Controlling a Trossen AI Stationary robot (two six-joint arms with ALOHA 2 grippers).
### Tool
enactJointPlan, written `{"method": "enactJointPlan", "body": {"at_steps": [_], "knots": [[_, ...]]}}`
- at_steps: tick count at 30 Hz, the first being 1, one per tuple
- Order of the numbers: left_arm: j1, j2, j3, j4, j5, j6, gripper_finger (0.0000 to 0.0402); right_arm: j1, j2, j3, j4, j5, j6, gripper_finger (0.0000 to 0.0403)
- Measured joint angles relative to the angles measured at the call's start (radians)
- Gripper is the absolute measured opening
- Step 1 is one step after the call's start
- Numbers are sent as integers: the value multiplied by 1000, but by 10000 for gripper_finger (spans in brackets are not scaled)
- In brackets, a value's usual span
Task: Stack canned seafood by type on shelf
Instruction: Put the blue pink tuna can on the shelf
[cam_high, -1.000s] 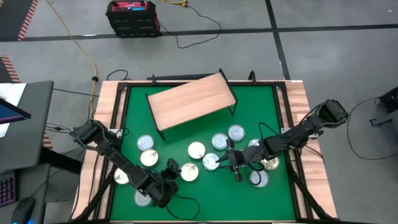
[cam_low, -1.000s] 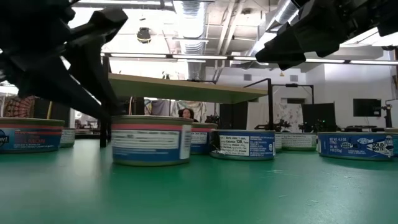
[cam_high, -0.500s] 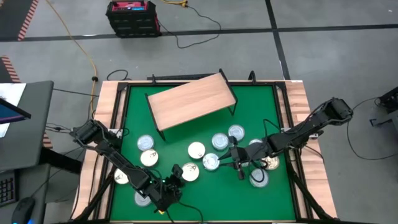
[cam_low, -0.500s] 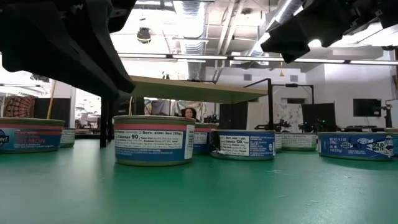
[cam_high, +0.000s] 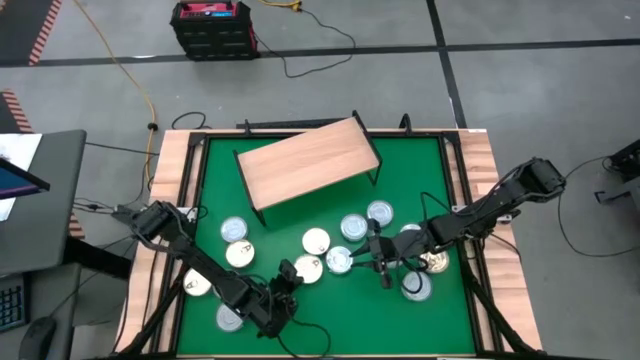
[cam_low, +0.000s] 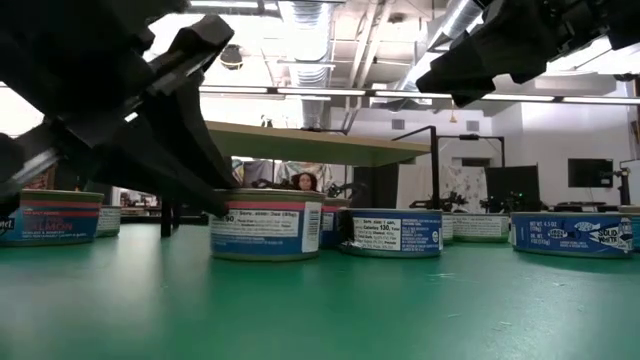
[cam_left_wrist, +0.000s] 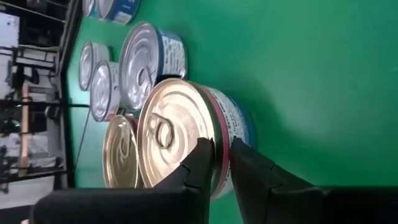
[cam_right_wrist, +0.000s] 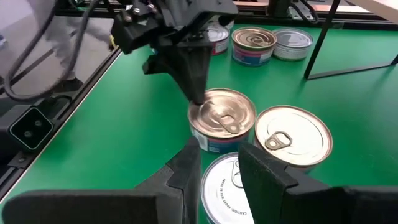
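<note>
Pinching a tin by its rim, shelf still bare

Shelf (cam_high: 308, 160) sits empty at upper centre of the high view. My left gripper (cam_left_wrist: 221, 163) is nipped shut on the rim of a pink-banded can (cam_left_wrist: 186, 127) at lower centre, edge-on since it's so flat. My right gripper (cam_right_wrist: 217, 163) hovers part-open over its cluster.

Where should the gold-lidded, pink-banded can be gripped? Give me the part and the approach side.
Pinch the raised rim of the pink-banded can, with one finger on the lid and one on the outer wall, as the left gripper does. The can sits flat and looks too wide to span easily. Come from above on its near-left side, which is bare; other cans crowd the far side.
</note>
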Motion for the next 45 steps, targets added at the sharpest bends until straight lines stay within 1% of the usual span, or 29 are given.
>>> {"method": "enactJointPlan", "body": {"at_steps": [3, 5, 7, 14, 19, 32, 34, 37, 40, 42, 45], "knots": [[-2, -1, 0, -9, 4, -5, 21, 0, 0, 0, 4, 0, 0, 137], [0, -3, 0, -10, 27, -18, 7, 0, 0, 0, 10, 1, 0, 137], [5, -5, 2, -12, 57, -34, 5, 0, 0, 0, 9, 2, 0, 137], [5, -3, 2, -15, 77, -58, 2, 0, 0, 0, 7, 2, -4, 137], [5, 2, -2, -30, 130, -92, 0, 0, 0, 0, 7, 2, -3, 137], [-2, 1, 2, -26, 148, -258, 0, 0, 0, 0, 7, 2, 1, 137], [-9, 1, 30, -61, 198, -302, 0, 0, 0, 0, 7, 2, 1, 137], [-29, 0, 121, -155, 267, -383, 1, -3, 0, 0, 7, 2, 8, 137], [-50, 0, 225, -256, 261, -458, 4, -11, 0, 0, 7, 2, 8, 137], [-52, 0, 302, -328, 260, -497, 17, -20, 0, 0, 7, 1, 11, 138], [-34, -3, 390, -415, 259, -524, 56, -30, 0, 0, -1, -5, 34, 149]]}}
